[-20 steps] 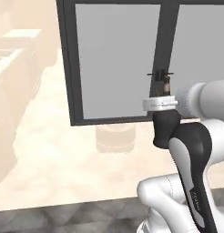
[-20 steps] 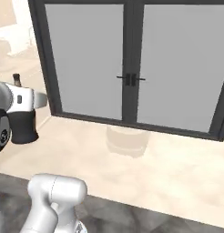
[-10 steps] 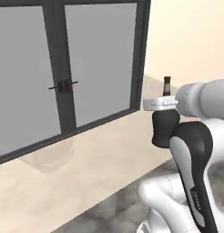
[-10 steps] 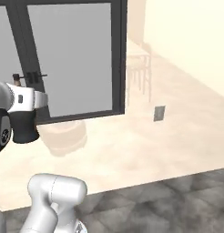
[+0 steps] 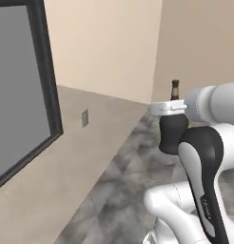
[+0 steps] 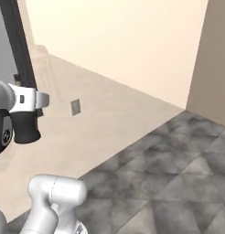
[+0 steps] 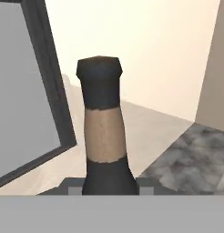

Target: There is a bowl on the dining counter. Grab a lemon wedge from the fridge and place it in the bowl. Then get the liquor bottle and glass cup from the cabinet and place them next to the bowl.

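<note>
A dark liquor bottle [image 7: 104, 136] with a tan band around its neck stands upright between my fingers in the hand view, its dark cap toward the top. My gripper [image 7: 104, 189] is shut on the bottle's lower part. In the left base view the bottle's neck [image 5: 175, 89] pokes up above the white hand [image 5: 169, 108], held at chest height over the floor. In the right base view the hand [image 6: 29, 98] sits at the left edge.
A dark-framed glass door [image 5: 24, 95] fills the left side. A beige wall with a small outlet plate [image 5: 84, 117] [image 6: 76, 107] runs behind to a corner. Grey tiled floor [image 6: 178, 173] spreads ahead and to the right.
The whole picture has swung: the base has turned, so the glass doors slid off to the left and the wall corner and grey floor came in. The bottle stays in the gripper.
</note>
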### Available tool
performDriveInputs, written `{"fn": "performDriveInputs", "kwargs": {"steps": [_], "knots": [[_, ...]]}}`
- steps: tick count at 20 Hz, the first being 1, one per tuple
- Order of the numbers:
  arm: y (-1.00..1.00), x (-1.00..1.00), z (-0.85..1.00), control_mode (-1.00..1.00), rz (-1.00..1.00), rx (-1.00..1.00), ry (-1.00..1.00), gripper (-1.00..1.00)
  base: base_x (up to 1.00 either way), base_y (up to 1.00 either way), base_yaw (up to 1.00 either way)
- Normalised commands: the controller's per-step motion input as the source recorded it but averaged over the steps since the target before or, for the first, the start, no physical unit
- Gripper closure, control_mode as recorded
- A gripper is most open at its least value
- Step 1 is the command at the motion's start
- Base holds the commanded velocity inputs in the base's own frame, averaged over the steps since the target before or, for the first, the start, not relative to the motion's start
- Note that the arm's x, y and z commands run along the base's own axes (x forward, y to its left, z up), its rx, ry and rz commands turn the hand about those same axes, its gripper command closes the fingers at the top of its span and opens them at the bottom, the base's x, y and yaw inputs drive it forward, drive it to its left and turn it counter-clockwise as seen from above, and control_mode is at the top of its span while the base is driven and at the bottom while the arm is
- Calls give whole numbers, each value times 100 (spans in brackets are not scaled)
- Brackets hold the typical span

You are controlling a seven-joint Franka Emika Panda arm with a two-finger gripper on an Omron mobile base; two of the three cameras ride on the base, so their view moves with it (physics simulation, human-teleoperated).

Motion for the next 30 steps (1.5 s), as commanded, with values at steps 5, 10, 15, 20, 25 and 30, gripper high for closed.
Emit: {"fn": "performDriveInputs", "kwargs": {"steps": [5, 10, 15, 20, 25, 30], "knots": [[0, 0, 0, 100, 0, 0, 0, 100, 29, -6, -73], [0, 0, 0, 100, 0, 0, 0, 100, 56, 0, -65], [0, 0, 0, 100, 0, 0, 0, 100, 79, 1, -57], [0, 0, 0, 100, 0, 0, 0, 100, 100, 35, -42], [0, 0, 0, 100, 0, 0, 0, 100, 100, 50, -34], [0, 0, 0, 100, 0, 0, 0, 100, 100, 44, -34]]}}
